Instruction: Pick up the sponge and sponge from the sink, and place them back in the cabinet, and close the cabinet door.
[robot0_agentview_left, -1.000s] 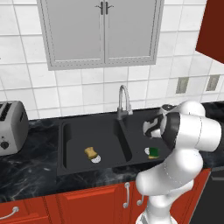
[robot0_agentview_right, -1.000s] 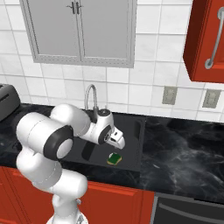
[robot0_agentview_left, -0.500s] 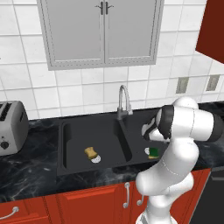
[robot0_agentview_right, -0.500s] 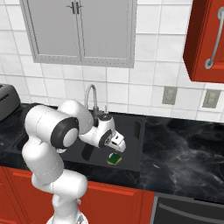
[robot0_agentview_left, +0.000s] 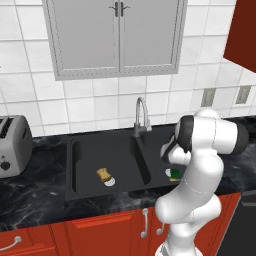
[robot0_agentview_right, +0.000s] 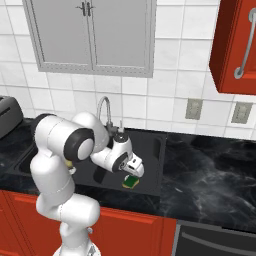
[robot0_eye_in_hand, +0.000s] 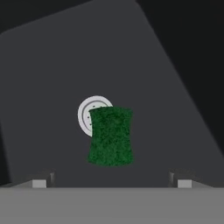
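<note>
arm (robot0_agentview_right: 60, 165): glossy white rounded shells
joints: dark bands between shells
hand: white block, small grey fingertips (robot0_eye_in_hand: 39, 183)

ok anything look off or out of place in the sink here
Two sponges lie in the sink: a tan sponge in one basin, a green sponge half over the drain in the other. Nothing is spilled or damaged.

The green sponge (robot0_eye_in_hand: 110, 136) covers part of the round drain (robot0_eye_in_hand: 89, 113) in the hand view; in the left base view the arm leaves most of it (robot0_agentview_left: 175, 174) in view. The toaster (robot0_agentview_left: 12, 146) is cut by the left edge — likewise the red cabinet (robot0_agentview_right: 235, 45) (top and right edges) in the right base view.
</note>
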